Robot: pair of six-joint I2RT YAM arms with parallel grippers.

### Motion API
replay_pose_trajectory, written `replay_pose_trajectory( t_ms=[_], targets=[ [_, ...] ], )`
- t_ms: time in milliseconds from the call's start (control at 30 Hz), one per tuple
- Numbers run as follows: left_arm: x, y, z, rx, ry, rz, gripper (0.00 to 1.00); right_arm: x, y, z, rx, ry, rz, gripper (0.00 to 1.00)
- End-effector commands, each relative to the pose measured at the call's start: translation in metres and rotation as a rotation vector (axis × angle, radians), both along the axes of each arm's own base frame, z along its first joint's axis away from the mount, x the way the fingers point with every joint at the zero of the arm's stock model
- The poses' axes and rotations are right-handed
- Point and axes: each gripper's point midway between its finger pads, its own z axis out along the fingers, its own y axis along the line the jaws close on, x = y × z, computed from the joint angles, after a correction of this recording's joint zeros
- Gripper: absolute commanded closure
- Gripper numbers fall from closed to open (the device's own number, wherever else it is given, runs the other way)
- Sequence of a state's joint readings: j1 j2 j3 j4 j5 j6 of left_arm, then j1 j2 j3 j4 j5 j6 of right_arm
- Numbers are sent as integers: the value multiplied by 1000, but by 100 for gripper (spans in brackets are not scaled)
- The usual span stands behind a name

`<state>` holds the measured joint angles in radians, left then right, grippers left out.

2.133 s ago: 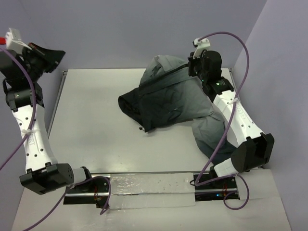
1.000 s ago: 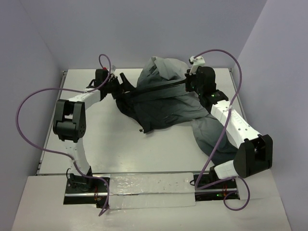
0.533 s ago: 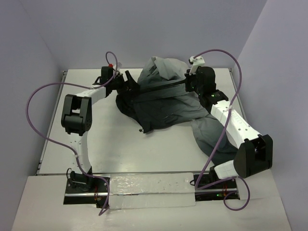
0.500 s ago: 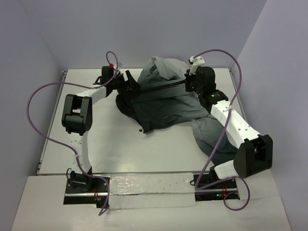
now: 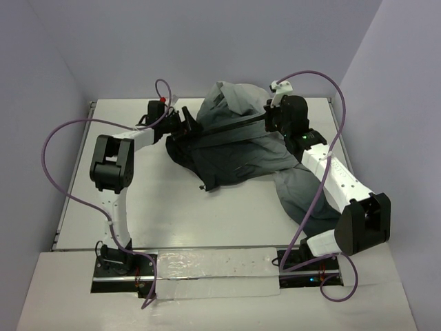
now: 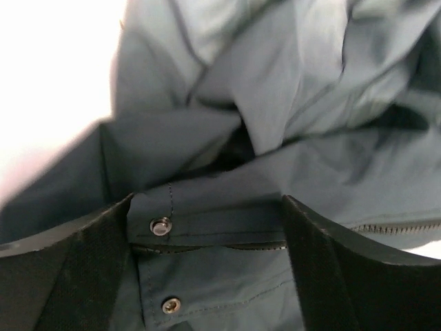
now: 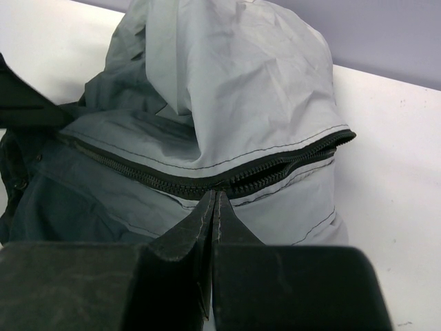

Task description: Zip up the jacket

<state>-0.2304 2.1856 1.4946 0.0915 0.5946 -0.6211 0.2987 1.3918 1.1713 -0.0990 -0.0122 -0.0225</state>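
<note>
The jacket lies bunched at the back of the table, light grey at the top and dark charcoal at its left end. Its dark zipper runs taut between my two grippers. My left gripper is open at the jacket's left end. In the left wrist view its fingers straddle the dark hem, where two metal snaps show. My right gripper is shut at the zipper's right end. In the right wrist view its tips pinch where the closed zipper splits open; the pull is hidden.
A grey sleeve trails toward the near right, beside my right arm. The white table ends at a raised rim on the left and walls close in at the back and right. Purple cables loop off both arms.
My left arm came down from the far left to the jacket's left end, then slid a little further right onto the hem, its jaws narrowing slightly. The right arm has come down a little.
</note>
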Motion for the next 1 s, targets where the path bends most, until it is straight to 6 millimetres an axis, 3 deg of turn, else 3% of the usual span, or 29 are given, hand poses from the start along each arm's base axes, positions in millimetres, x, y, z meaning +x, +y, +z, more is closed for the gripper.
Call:
replay_pose_trajectory(
  t_ms=[0,167,267,333,400,467,500,533,600,667,700,733,833,967],
  targets=[
    [-20,-15,37,-101,-67,-64,15,-6,8,25,24,-54,28,100],
    [-31,-17,51,-167,-89,-54,35,-5,10,22,23,-48,33,100],
    [-30,-18,50,-163,-79,-48,66,-6,11,22,22,-48,34,100],
    [-31,-17,50,-157,-52,-40,97,-6,10,23,21,-50,30,100],
    [-35,-16,56,-160,-52,-47,100,-6,10,24,20,-52,29,100],
    [-44,-8,82,-158,-80,-24,100,-7,8,24,6,-48,24,100],
    [-48,-1,95,-152,-94,-12,100,-7,7,25,0,-48,22,100],
    [-52,7,93,-131,-68,19,100,-8,7,27,-3,-53,23,100],
    [-57,25,110,-125,-84,54,100,-10,6,28,-5,-57,22,100],
    [-70,49,150,-135,-146,105,100,-9,7,27,-3,-53,26,100],
    [-72,50,143,-135,-122,114,100,-8,8,25,-3,-49,31,100],
    [-77,70,158,-155,-143,166,100,-7,11,20,3,-37,37,100],
    [-94,88,186,-166,-175,200,100,-2,21,10,22,-17,67,100],
    [-116,119,197,-132,-158,261,100,6,35,-2,31,5,101,100]
  ],
)
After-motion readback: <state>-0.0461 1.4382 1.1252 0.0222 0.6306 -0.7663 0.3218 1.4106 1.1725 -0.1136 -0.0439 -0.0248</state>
